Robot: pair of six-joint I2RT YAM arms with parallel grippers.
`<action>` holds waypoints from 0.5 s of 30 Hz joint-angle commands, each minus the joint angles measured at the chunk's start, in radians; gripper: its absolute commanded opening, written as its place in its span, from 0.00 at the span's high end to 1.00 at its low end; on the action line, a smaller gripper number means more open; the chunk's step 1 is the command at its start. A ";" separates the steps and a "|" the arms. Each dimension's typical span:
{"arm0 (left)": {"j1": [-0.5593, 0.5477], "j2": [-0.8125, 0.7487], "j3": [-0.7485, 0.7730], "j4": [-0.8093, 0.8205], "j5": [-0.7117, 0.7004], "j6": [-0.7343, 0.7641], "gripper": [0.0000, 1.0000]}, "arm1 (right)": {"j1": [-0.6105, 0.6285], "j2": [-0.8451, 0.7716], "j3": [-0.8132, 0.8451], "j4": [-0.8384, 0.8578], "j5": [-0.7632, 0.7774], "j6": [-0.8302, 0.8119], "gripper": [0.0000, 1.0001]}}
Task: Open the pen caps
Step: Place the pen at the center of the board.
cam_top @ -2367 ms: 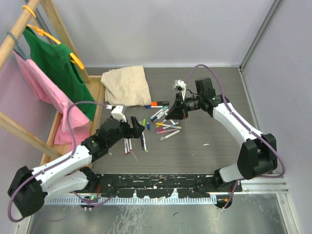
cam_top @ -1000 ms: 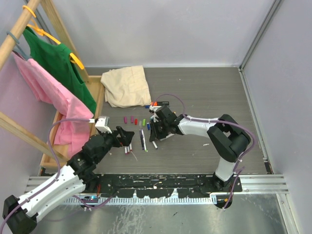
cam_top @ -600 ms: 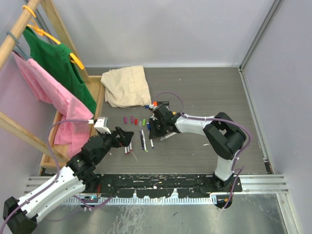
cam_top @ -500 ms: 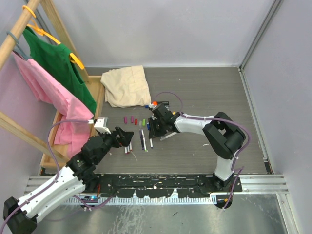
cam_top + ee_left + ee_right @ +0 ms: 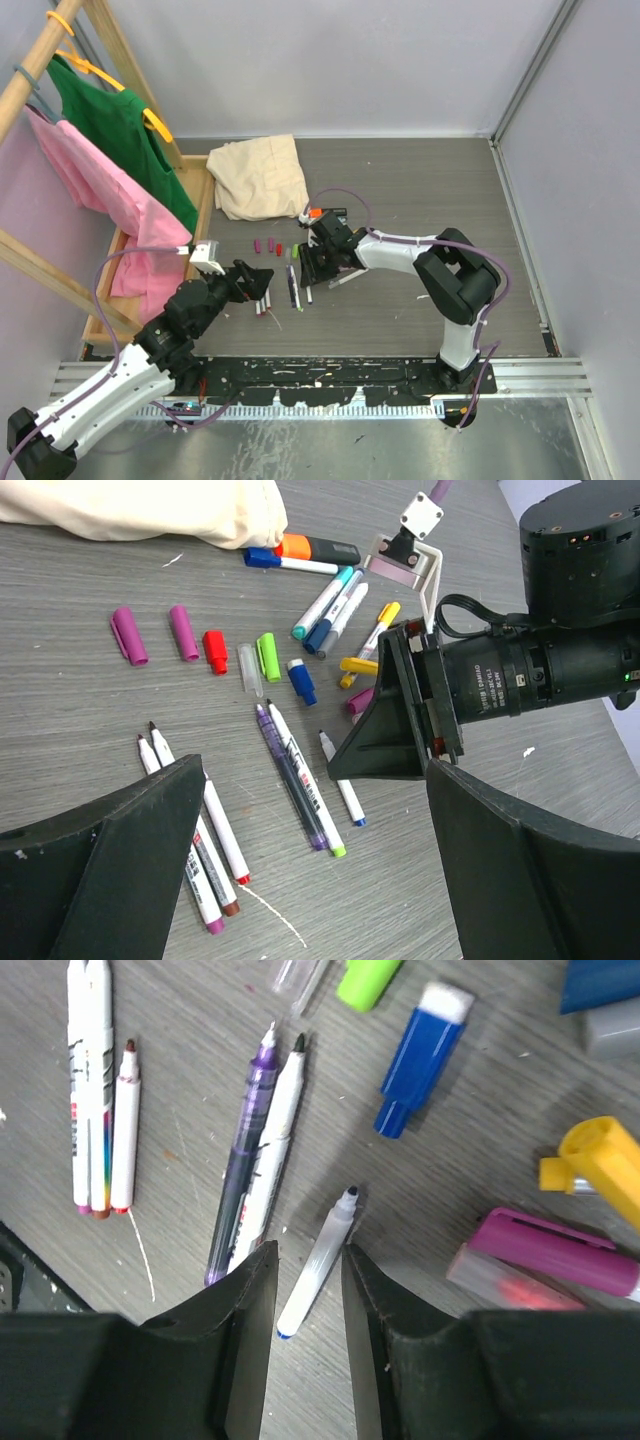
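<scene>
I am easing my right pincer apart around the thin white uncapped plastic pen lying on the grey counter; my left pincer is staying wide open.

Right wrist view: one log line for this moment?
right gripper: open, straddling uncapped white pen on table | left gripper: open, empty | pen caps: several loose in a row

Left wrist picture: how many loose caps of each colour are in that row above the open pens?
purple caps: 2
red cap: 1
clear cap: 1
green cap: 1
blue cap: 1
Total: 6
</scene>
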 commanded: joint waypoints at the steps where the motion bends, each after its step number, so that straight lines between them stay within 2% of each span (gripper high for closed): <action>1: 0.000 -0.013 0.007 0.015 0.004 -0.004 0.06 | 0.001 -0.094 0.041 0.002 -0.064 -0.060 0.61; 12: 0.000 -0.003 0.004 0.052 0.051 -0.010 0.06 | -0.022 -0.287 0.037 0.002 -0.035 -0.267 0.62; 15: 0.000 0.008 0.002 0.071 0.065 -0.009 0.06 | -0.100 -0.321 0.057 -0.033 -0.183 -0.367 0.62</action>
